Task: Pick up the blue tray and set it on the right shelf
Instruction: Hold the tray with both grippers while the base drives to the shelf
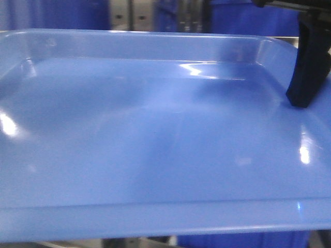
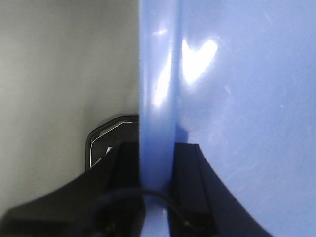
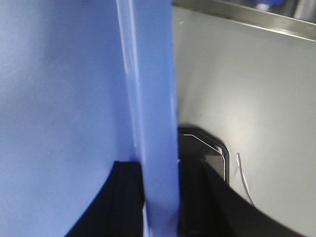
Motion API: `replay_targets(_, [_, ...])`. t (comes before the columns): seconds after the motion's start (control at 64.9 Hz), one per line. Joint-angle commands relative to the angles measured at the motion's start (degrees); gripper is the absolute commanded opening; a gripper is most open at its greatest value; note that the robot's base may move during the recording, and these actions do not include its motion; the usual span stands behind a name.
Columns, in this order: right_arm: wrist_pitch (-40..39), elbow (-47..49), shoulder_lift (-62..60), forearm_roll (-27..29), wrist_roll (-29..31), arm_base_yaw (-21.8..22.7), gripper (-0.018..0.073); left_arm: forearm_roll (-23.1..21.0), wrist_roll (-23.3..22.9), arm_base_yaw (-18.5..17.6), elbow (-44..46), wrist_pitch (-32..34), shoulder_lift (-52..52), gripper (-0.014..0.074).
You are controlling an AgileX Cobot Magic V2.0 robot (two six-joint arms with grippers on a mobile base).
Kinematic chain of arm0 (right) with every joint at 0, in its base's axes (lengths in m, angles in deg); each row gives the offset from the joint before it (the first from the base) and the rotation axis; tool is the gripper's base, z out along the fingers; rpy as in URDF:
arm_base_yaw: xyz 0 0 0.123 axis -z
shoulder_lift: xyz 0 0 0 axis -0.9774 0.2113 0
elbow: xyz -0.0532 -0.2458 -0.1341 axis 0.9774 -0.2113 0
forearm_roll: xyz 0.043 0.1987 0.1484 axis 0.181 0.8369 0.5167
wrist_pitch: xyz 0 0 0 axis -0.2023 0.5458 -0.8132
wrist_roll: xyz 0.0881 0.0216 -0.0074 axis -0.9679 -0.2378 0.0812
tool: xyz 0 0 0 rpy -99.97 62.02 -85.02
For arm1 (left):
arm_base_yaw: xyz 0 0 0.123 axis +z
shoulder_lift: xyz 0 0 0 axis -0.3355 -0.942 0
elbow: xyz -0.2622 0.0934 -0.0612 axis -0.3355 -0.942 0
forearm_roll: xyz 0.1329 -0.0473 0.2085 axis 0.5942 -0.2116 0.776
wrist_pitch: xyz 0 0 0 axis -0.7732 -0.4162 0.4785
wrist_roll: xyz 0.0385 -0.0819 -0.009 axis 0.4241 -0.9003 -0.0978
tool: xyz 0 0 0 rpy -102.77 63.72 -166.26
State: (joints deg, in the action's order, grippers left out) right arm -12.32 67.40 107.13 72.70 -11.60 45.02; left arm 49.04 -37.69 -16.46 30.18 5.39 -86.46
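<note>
The blue tray (image 1: 155, 134) fills the front view, held level and close to the camera, and it is empty. My right gripper (image 3: 160, 195) is shut on the tray's right rim (image 3: 153, 98), with one black finger (image 1: 310, 62) resting inside the tray. My left gripper (image 2: 158, 170) is shut on the left rim (image 2: 158, 89), one finger on each side; it is outside the front view. Perforated steel uprights of the right shelf (image 1: 124, 13) show behind the tray, and a shiny steel rail (image 3: 237, 15) crosses beyond a grey surface (image 3: 247, 89).
Deep dark blue bins stand behind the tray at the left (image 1: 51, 13) and right (image 1: 248, 18); another dark blue shape (image 1: 243, 240) shows below its front rim. A pale grey surface (image 2: 59, 74) lies beside the left rim. A thin white wire (image 3: 242, 173) lies near the right gripper.
</note>
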Motion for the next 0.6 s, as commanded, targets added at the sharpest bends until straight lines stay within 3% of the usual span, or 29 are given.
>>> replay_targets(0.0, [-2.4,1.4,-1.7,-0.9,-0.5,0.0,0.0214,-0.3,-0.2,-0.6,1.3,0.1,1.2,-0.0017])
replay_targets(0.586, [-2.4,1.4,-1.7,-0.9,-0.5,0.0,0.0214,-0.3,-0.2,-0.6,1.3,0.1,1.2,-0.0017])
